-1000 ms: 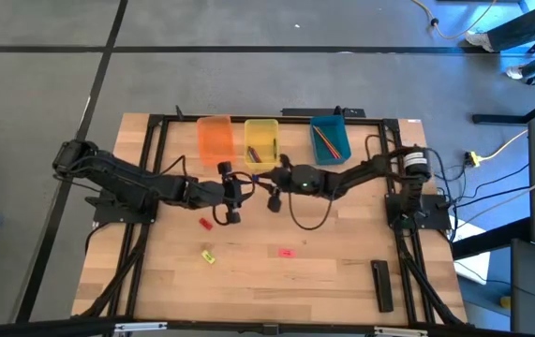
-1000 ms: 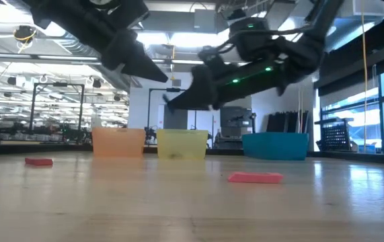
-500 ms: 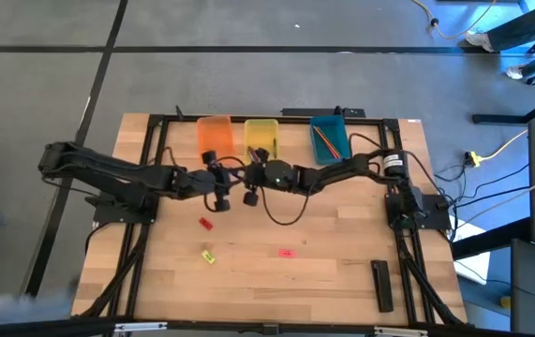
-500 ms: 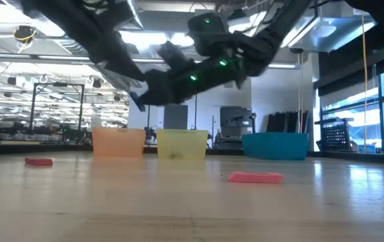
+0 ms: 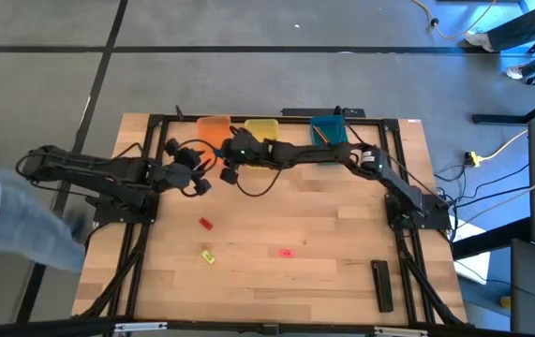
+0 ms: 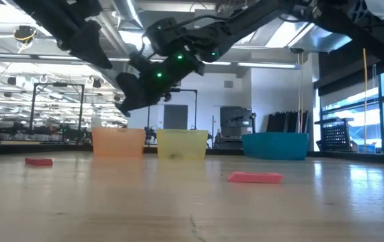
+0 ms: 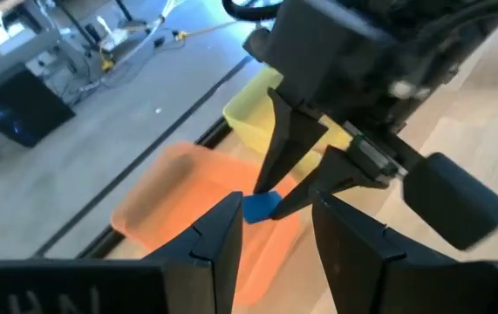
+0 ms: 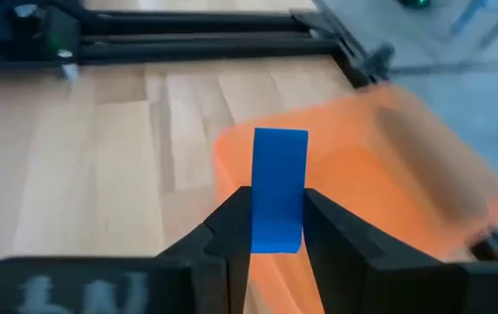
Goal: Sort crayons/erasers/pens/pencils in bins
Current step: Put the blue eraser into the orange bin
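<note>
My right gripper (image 5: pixel 224 160) reaches across the table to the orange bin (image 5: pixel 214 133) and is shut on a small blue eraser (image 8: pixel 279 174), which hangs over the bin's near part. My left gripper (image 7: pixel 275 249) is open and empty. It hovers just left of the right gripper (image 7: pixel 314 166) and points at it; in the high view it is near the bin's near-left corner (image 5: pixel 200 174). The yellow bin (image 5: pixel 265 127) and the teal bin (image 5: pixel 329 134), which holds pencils (image 5: pixel 326 140), stand in a row to the right. Red (image 5: pixel 205 223), yellow (image 5: pixel 209 256) and pink (image 5: pixel 286 252) erasers lie flat on the table. My right gripper pinches the blue eraser between its two fingers by its two long sides, at the lower end (image 8: pixel 279 234). The rest of the eraser sticks out past the fingertips. The fingers slant down from the table's right side. The eraser is lifted clear, above the orange bin (image 8: pixel 379 166).
A long black flat bar (image 5: pixel 381 284) lies at the near right. A black frame (image 5: pixel 248 117) runs along the far edge behind the bins. A blurred person (image 5: pixel 9 220) stands at the table's left edge. Bare wood lies between the bins and the loose erasers.
My right gripper has carried the blue eraser toward the table's left and far edge, from in front of the yellow bin to over the orange bin. My left gripper has drawn back toward the left and far edge. A person has come into view at the left.
</note>
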You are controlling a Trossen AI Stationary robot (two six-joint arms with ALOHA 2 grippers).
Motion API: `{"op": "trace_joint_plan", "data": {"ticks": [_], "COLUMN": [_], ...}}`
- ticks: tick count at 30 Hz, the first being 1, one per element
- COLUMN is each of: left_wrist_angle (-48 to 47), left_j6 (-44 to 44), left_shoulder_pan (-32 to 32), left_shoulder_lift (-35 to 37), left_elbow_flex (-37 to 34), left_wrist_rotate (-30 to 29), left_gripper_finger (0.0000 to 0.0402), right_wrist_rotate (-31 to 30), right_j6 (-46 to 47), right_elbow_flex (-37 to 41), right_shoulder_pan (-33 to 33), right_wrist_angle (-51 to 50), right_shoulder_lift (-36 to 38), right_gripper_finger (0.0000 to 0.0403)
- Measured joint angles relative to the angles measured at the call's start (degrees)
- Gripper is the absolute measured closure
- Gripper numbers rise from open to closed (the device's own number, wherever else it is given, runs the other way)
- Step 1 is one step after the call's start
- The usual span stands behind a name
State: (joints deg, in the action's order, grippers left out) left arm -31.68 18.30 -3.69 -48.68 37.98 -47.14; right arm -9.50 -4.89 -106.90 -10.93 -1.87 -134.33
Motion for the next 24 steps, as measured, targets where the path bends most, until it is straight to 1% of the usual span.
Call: {"op": "trace_joint_plan", "data": {"ticks": [2, 4, 6, 9, 12, 17, 20, 24], "left_wrist_angle": [-1.46, -2.19, -4.11, -6.15, -7.8, -9.18, -8.44, -8.4], "left_j6": [1.16, 2.39, 3.51, 3.69, 3.75, 3.41, 2.61, 2.93], "left_shoulder_pan": [0.51, 1.26, 2.39, 4.86, 8.23, 14.44, 17.43, 20.73], "left_shoulder_lift": [0.82, 1.74, 3.09, 5.85, 9.2, 14.07, 15.29, 14.85], "left_elbow_flex": [0.0, 0.02, 0.0, 0.0, 0.0, 0.0, 0.0, 0.0], "left_wrist_rotate": [1.09, 3.71, 7.83, 14.69, 21.09, 28.81, 33.13, 38.2], "left_gripper_finger": [0.0269, 0.0269, 0.0269, 0.0269, 0.0269, 0.0269, 0.0269, 0.0269], "right_wrist_rotate": [0.04, 0.09, -0.4, -2.7, -2.91, -3.0, -2.94, -3.65], "right_j6": [-2.16, -4.65, -6.09, -8.32, -11.36, -15.49, -18.0, -20.95], "right_elbow_flex": [-1.14, -1.41, -1.41, -1.41, -1.41, -1.41, -1.41, -1.41], "right_shoulder_pan": [0.52, 1.12, 1.63, 2.45, 3.12, 4.4, 5.14, 5.9], "right_wrist_angle": [0.65, 1.67, 2.33, 3.6, 5.23, 8.19, 9.36, 10.62], "right_shoulder_lift": [-0.83, -1.27, -1.46, -1.44, -1.45, -1.44, -1.44, -1.44], "right_gripper_finger": [0.0299, 0.0299, 0.0299, 0.0299, 0.0299, 0.0299, 0.0299, 0.0299]}}
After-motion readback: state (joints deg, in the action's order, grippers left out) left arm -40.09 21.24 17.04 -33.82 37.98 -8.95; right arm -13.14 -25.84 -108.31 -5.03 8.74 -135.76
